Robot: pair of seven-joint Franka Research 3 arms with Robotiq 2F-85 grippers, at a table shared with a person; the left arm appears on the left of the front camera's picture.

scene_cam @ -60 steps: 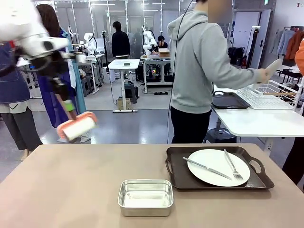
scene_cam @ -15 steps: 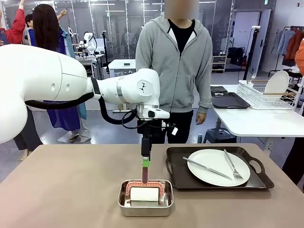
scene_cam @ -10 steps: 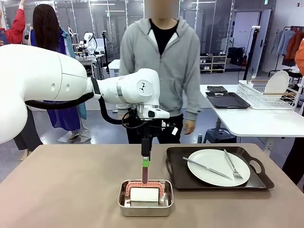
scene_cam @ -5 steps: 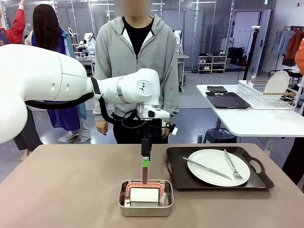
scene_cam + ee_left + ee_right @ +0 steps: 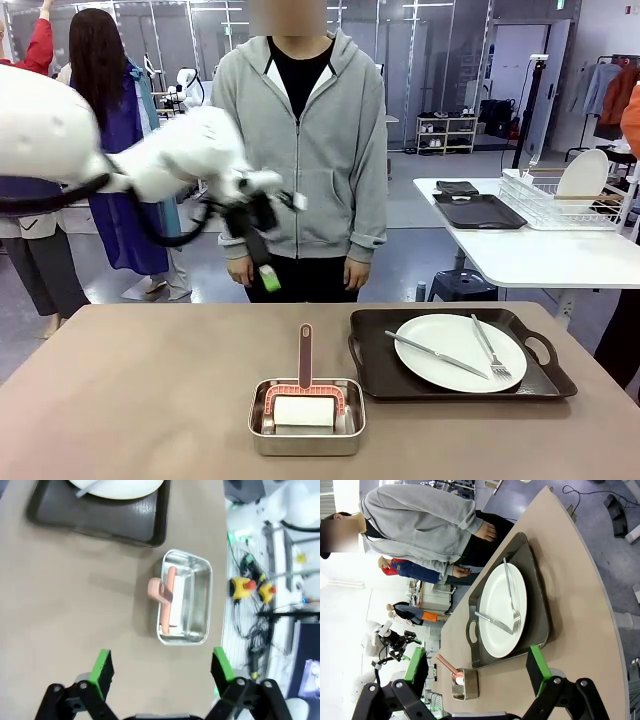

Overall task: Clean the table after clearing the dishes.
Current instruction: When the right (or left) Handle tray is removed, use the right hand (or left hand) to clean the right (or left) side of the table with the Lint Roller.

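Over on the left, the left gripper (image 5: 162, 663) hangs well above the table (image 5: 130, 400). Its green-padded fingers (image 5: 102, 667) are spread wide, nothing between them, fully released. From the front it's a blur in front of the person (image 5: 305, 130) standing at the far edge, arms down at their sides.

Moving to the middle: the tin (image 5: 256, 428) sits on the table near the robot's edge. The roller (image 5: 303, 409) lies inside it, its handle (image 5: 305, 350) sticking straight up, clear of the gripper.

Just right of the tin, close beside it, the dark tray (image 5: 455, 392) rests flat on the table. The white plate (image 5: 455, 368) sits on it, with the knife (image 5: 436, 354) lying across the plate's left half and the fork (image 5: 488, 349) on its right.

On the right, the right gripper (image 5: 476, 668) hovers above the table edge, looking across at the tray, jaws wide and empty.
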